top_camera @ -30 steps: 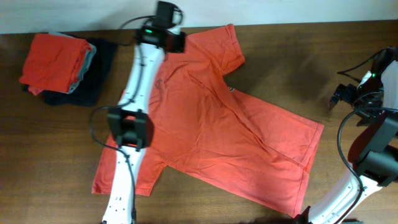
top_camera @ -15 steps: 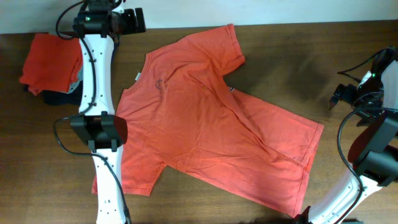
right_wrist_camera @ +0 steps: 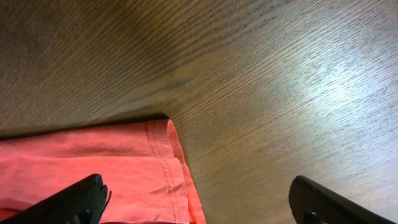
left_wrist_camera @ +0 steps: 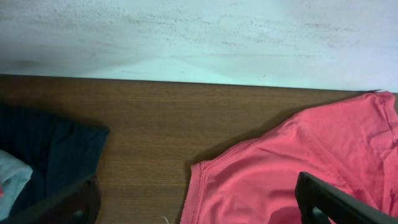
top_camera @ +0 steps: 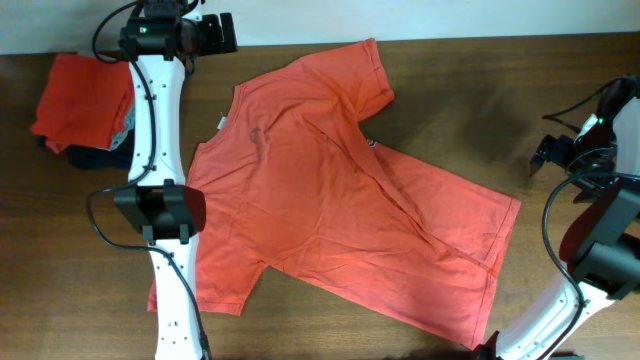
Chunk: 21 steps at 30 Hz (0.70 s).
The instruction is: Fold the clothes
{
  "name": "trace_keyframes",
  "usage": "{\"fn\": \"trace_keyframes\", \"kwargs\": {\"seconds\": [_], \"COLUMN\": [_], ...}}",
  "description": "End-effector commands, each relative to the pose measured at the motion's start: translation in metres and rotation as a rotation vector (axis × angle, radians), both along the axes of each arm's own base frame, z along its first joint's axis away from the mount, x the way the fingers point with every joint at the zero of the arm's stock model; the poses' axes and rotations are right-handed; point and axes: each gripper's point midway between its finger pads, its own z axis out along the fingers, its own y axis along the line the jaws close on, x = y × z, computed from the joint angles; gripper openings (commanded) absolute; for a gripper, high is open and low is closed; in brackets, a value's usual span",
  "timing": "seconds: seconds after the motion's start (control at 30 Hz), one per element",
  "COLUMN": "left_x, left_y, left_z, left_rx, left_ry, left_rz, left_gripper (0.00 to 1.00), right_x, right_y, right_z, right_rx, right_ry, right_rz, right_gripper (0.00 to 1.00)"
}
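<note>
An orange-red T-shirt [top_camera: 340, 210] lies spread flat across the middle of the table, neck toward the upper left and hem toward the lower right. A second orange-red shirt [top_camera: 80, 95] sits folded on a pile at the far left. My left gripper [top_camera: 218, 32] hovers open near the back edge, just left of the spread shirt's shoulder; the left wrist view shows that shirt's edge [left_wrist_camera: 298, 155] between its fingers [left_wrist_camera: 336, 199] with nothing gripped. My right gripper [top_camera: 548, 152] stands open at the far right, above bare wood beside the hem corner [right_wrist_camera: 124, 168].
Under the folded shirt lie a dark navy garment [left_wrist_camera: 43, 155] and a pale grey one [left_wrist_camera: 9, 177]. A white wall [left_wrist_camera: 199, 37] runs along the table's back edge. My left arm [top_camera: 165, 200] stretches along the shirt's left side, over its sleeve. Brown tabletop [top_camera: 450, 90] shows at the upper right.
My left gripper has opened and let go of the shirt near its shoulder, and the arm swung left off the shirt. The right arm has not moved.
</note>
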Motion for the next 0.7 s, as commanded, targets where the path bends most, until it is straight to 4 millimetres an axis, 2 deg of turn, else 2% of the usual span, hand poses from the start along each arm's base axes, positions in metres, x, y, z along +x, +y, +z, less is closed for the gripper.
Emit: {"fn": "trace_keyframes", "kwargs": {"seconds": [0.0,0.4,0.67], "left_x": [-0.001,-0.001,-0.001], "left_y": [-0.003,-0.003,-0.003], "left_z": [0.012,0.012,0.012], "left_rx": [-0.012,-0.012,-0.012], "left_ry": [-0.020,-0.020,-0.020], "left_rz": [-0.009,-0.008,-0.009], "left_gripper": [0.99,0.99,0.99], "right_x": [-0.002,-0.002,0.012], "right_y": [-0.003,-0.003,-0.006], "right_z": [-0.001,-0.001,-0.003], "right_rx": [-0.009,-0.009,-0.017], "right_ry": [0.011,0.011,-0.050], "right_rz": [-0.003,-0.003,-0.027], "right_gripper": [0.98,0.98,0.98]}}
